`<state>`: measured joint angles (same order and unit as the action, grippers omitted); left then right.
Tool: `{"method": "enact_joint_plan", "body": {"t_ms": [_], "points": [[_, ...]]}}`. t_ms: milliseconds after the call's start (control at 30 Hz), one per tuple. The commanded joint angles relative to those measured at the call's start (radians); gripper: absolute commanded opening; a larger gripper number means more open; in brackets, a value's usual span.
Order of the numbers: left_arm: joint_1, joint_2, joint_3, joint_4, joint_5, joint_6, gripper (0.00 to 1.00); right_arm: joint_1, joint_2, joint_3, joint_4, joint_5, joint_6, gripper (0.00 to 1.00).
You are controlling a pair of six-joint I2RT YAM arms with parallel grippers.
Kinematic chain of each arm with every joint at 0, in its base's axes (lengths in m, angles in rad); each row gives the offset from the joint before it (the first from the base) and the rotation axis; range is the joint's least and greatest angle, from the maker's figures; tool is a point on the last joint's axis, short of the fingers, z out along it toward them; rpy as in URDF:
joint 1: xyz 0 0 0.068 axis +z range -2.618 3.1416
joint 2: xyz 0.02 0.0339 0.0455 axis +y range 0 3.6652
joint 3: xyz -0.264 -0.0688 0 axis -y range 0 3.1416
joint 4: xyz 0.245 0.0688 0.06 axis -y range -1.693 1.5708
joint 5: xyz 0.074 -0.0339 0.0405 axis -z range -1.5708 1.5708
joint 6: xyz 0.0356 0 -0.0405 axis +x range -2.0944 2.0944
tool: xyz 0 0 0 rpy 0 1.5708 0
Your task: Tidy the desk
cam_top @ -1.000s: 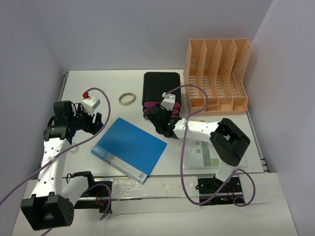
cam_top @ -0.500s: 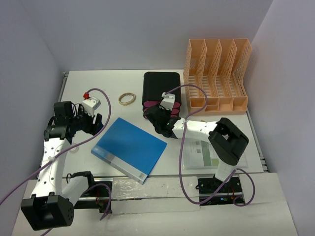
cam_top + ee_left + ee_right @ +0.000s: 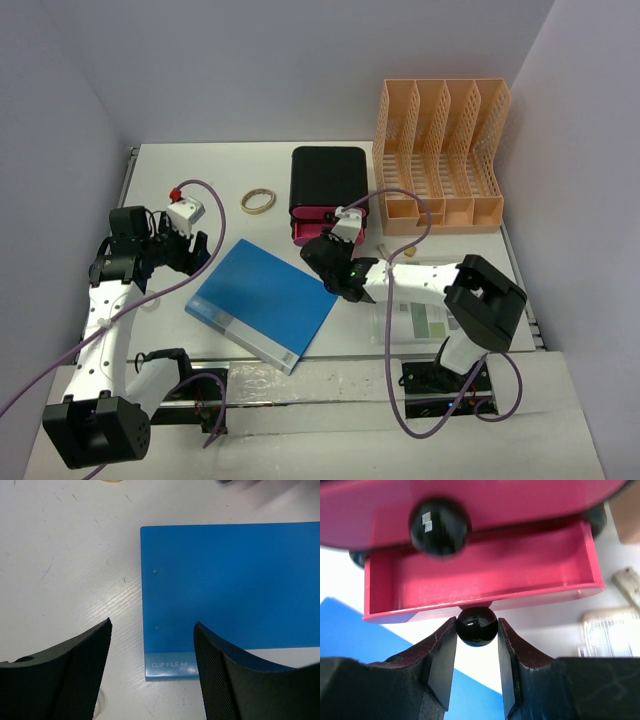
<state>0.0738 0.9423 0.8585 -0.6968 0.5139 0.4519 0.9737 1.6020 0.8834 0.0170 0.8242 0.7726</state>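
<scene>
Right tool (image 3: pixel 477 630) is clamped on the black ball knob (image 3: pixel 476 626) of the lower pink drawer (image 3: pixel 480 575), pads touching it on both sides. Left tool (image 3: pixel 152 625) is spread wide and holds nothing, hovering over the spine edge of the blue clip file (image 3: pixel 235 585) on the left half of the desk (image 3: pixel 200 170).

Risks, as I judge them:
- The knob is round and glossy, so a pull off the drawer's line may let it pop out of the pads.
- Too long a pull may bring the drawer right out of the black drawer box (image 3: pixel 328 178), or drag the whole box toward the near edge.
- The right wrist hangs just over the clip file's right corner and could nudge it.
- A small pale object (image 3: pixel 627 582), which I can't identify, lies just beside the drawer's right end and could get swept.

Containers:
- The lower drawer stands open, and the part in view is bare.
- The upper drawer is shut, contents hidden.
- The orange file rack (image 3: pixel 442 150) sits at the far right corner, with nothing seen in its slots.
</scene>
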Motion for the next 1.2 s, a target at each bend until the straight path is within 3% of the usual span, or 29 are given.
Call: {"method": "enact_joint_plan", "body": {"t_ms": [0,467,633,700,967,1167], "points": [[0.004,-0.014,0.008,-0.009,0.024,0.000,0.73,0.050,-0.064,-0.030,-0.017,0.015,0.079,0.02],[0.004,-0.013,-0.004,-0.016,0.000,-0.003,0.73,0.145,-0.119,-0.092,-0.103,0.035,0.171,0.03],[0.004,-0.017,-0.010,-0.018,-0.008,-0.002,0.73,0.158,-0.120,-0.110,-0.111,0.027,0.194,0.09],[0.004,-0.019,-0.014,-0.018,-0.013,-0.002,0.73,0.158,-0.117,-0.109,-0.117,0.027,0.195,0.14],[0.033,0.028,-0.068,0.019,-0.137,-0.012,0.73,0.173,-0.136,-0.102,-0.143,0.039,0.171,0.54],[0.117,0.082,-0.063,0.007,-0.108,0.011,0.72,0.184,-0.163,-0.116,-0.110,0.016,0.122,0.67]]}}
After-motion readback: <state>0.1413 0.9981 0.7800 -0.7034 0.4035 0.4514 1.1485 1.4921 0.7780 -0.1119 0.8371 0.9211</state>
